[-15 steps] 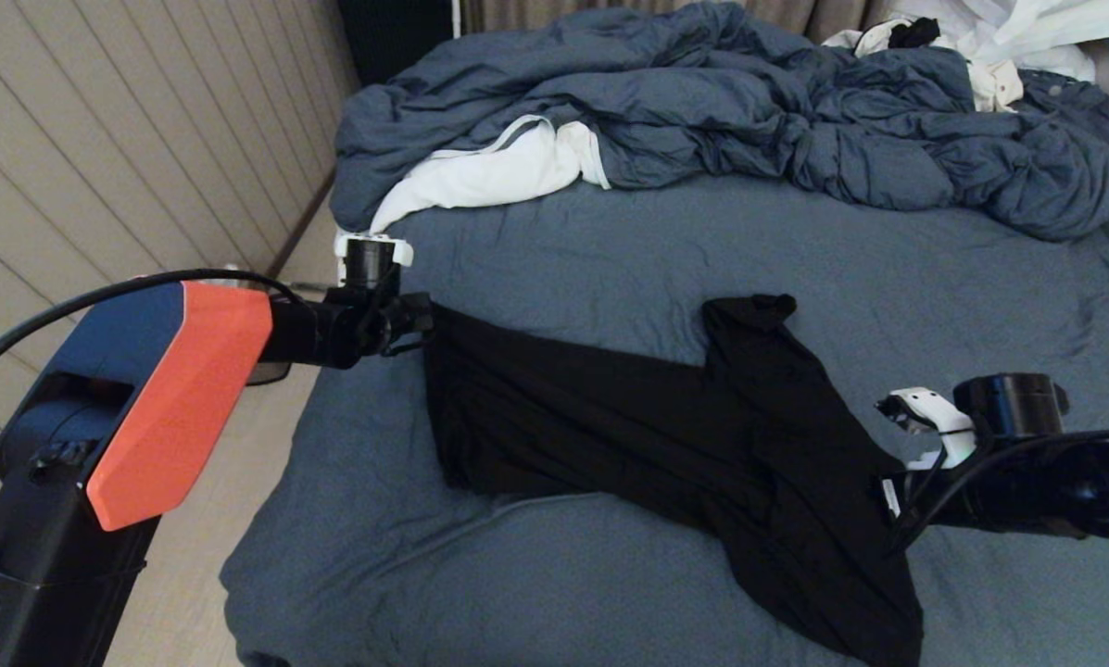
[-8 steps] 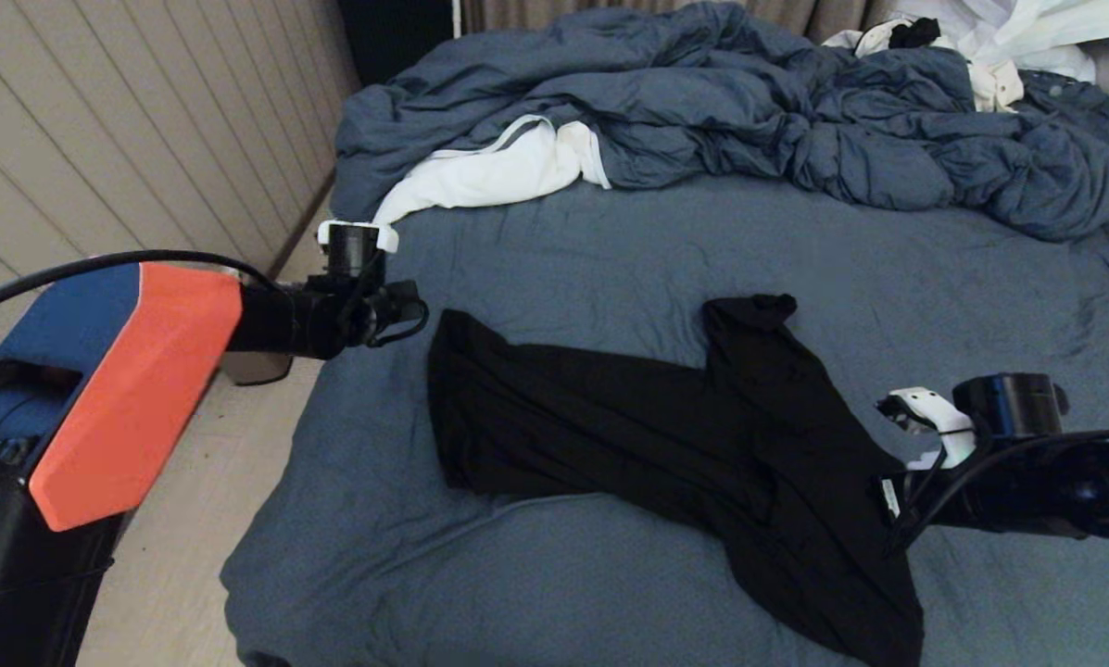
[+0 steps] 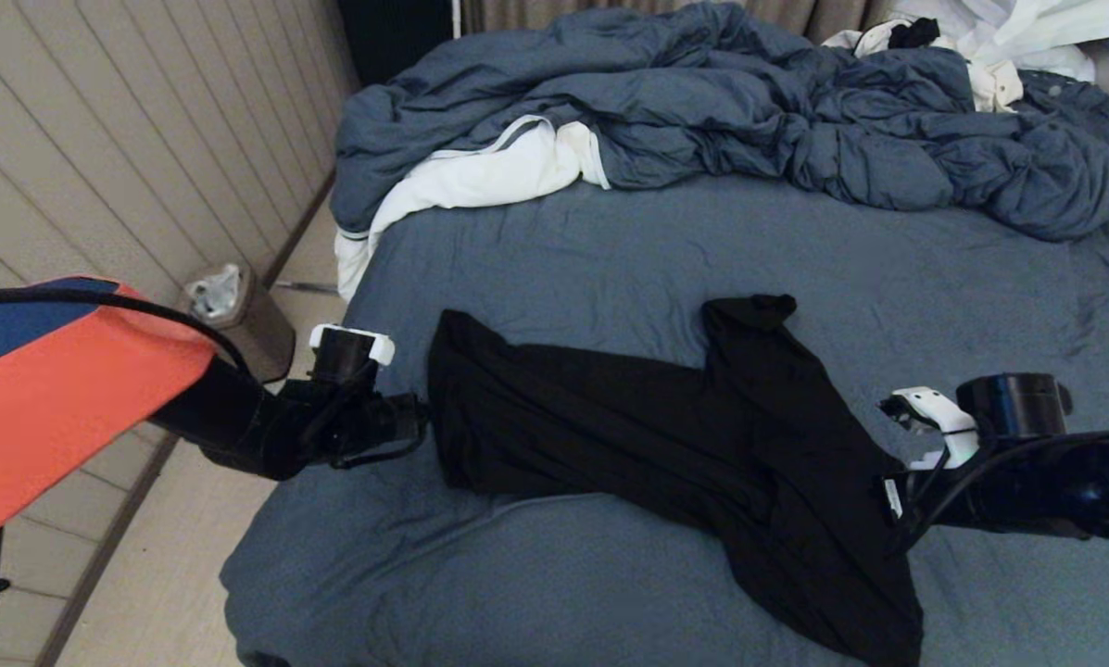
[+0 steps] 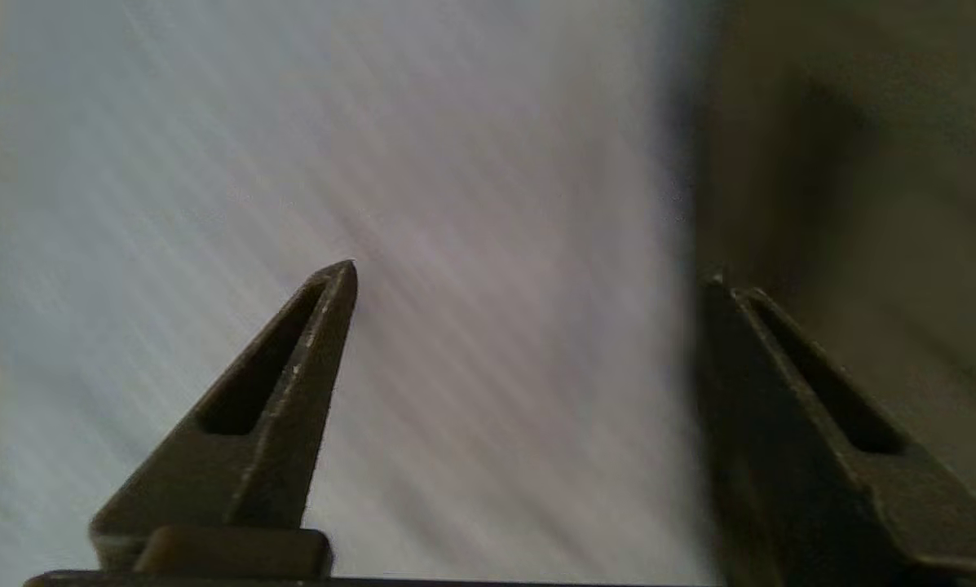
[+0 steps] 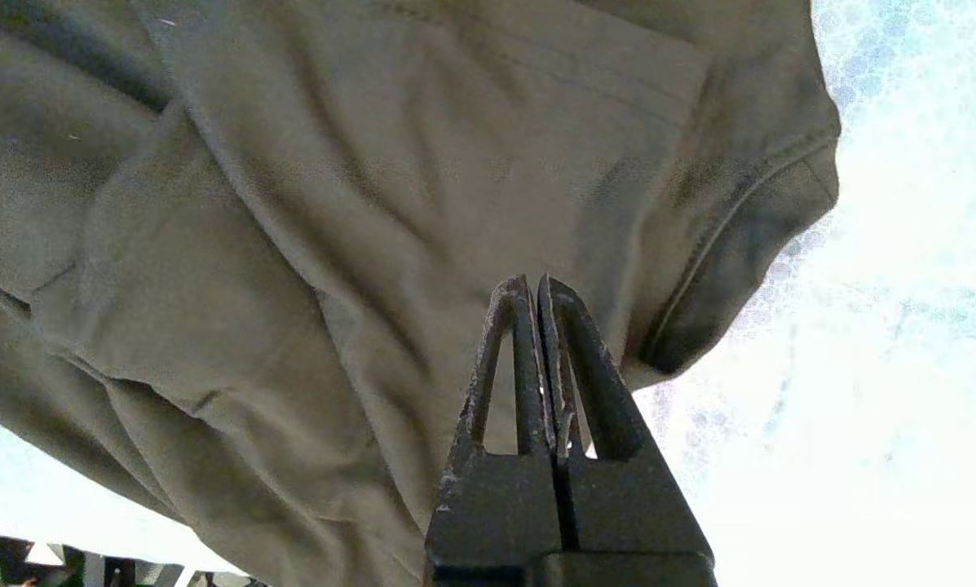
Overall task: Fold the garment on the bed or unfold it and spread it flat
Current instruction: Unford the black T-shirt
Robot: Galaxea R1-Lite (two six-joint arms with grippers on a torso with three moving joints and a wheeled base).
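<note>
The black garment [image 3: 665, 435] lies crumpled lengthwise on the bed [image 3: 665, 241], running from the left side toward the near right edge, with one sleeve [image 3: 749, 310] pointing to the far side. My left gripper [image 3: 420, 419] hovers at the garment's left end with its fingers wide apart and nothing between them. In the left wrist view that gripper [image 4: 530, 273] has bare sheet between its fingertips and the garment's dark edge [image 4: 846, 163] beside one of them. At the garment's right side is my right gripper [image 3: 892, 500]. Its jaws are pressed together [image 5: 534, 281] over the cloth [image 5: 333, 204], and no fabric shows between them.
A rumpled blue duvet [image 3: 702, 102] with white lining [image 3: 489, 176] fills the far part of the bed. White clothes [image 3: 1027, 37] are piled at the far right. A small bin [image 3: 239, 320] stands on the floor by the panelled wall on the left.
My left gripper opened and let go of the garment's left end, which dropped onto the sheet. That arm then moved nearer along the bed's left side. The right arm stayed still.
</note>
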